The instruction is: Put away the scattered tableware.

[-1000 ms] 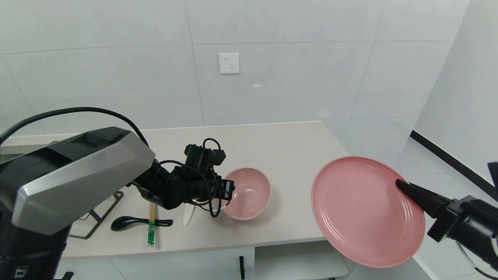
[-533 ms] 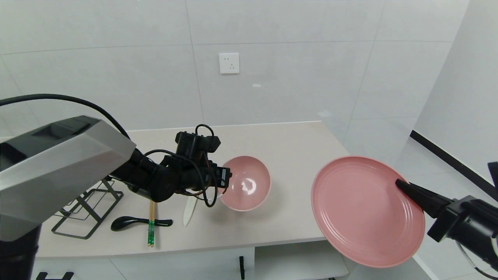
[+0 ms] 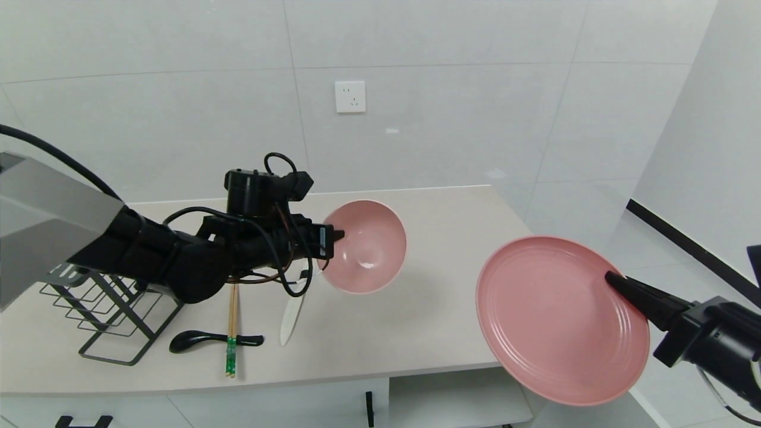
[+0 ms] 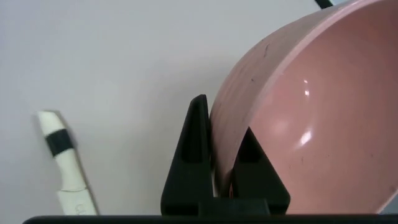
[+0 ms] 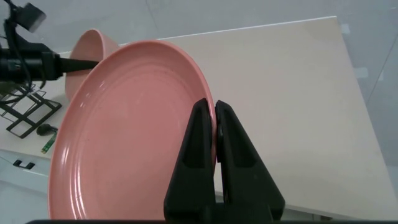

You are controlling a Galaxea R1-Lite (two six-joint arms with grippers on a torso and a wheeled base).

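White tiles [image 3: 178, 119] backed the pale counter [image 3: 428, 238], and each of my arms hung clear of it with a load. My left gripper [image 3: 334, 235] was clamped on the rim of the bowl [image 3: 365, 246], one finger inside and one outside. It held the bowl above the counter, tipped on edge with its hollow toward me. I judged that grip fit for carrying it to the rack [image 3: 101, 309] at the counter's left end. My right gripper [image 3: 615, 282] pinched the plate [image 3: 553, 321] by its edge, tilted, out past the counter's right end, likely to leave the left arm room. Chopsticks [image 3: 230, 339], a black spoon [image 3: 202, 340] and a white knife [image 3: 291, 321] lay near the front edge, not yet dealt with.

My left arm hid part of the rack, so I could not tell whether anything sat in it. The same arm covered the far ends of the chopsticks and the white knife.
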